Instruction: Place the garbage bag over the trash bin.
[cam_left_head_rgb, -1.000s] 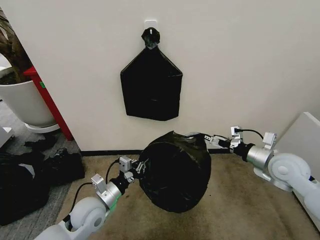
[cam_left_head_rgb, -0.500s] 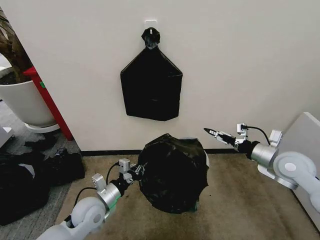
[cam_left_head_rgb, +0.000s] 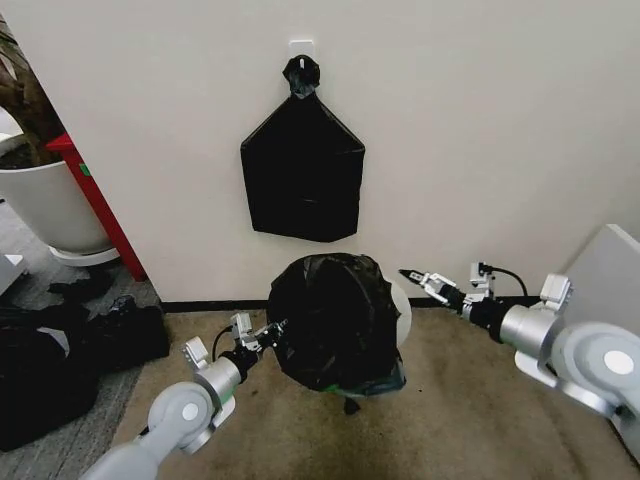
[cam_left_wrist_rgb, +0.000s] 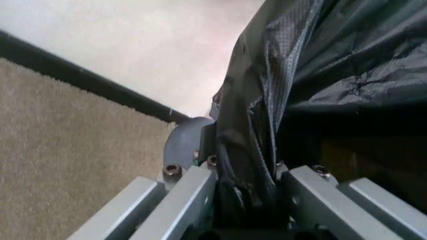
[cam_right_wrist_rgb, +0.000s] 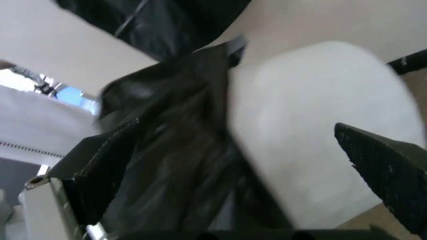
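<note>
Black film of the bag (cam_left_head_rgb: 335, 320) sits at frame centre in the head view, draped over the bin (cam_left_head_rgb: 398, 305), of which a white sliver shows at the bag's right edge. Bin stands on carpet (cam_left_head_rgb: 470, 400) against the wall.

Left end effector (cam_left_head_rgb: 268, 336): lower left of centre, closed on the bag's left edge. Left wrist view confirms it: film (cam_left_wrist_rgb: 267, 125) bunched and pinched between the two jaws.

Right end effector (cam_left_head_rgb: 412, 277): right of centre, just beside the bin's right rim, jaws spread. Right wrist view shows one dark fingertip (cam_right_wrist_rgb: 383, 172) clear of the white bin wall (cam_right_wrist_rgb: 313, 130), with loose bag film (cam_right_wrist_rgb: 167, 150) next to the other. I judge it is gripping nothing.

Risks, as judged:
- Bag is held on one side only. Any pull from the left could drag the film across and off the exposed right rim.
- Thin film under a tight pinch may stretch or tear at the left jaws.
- Bin looks light; a sideways tug could tip or slide it.
- Open right fingertip close to the rim could nudge the bin or snag the loose film.
- How far the bag covers the far rim: cannot tell.
</note>
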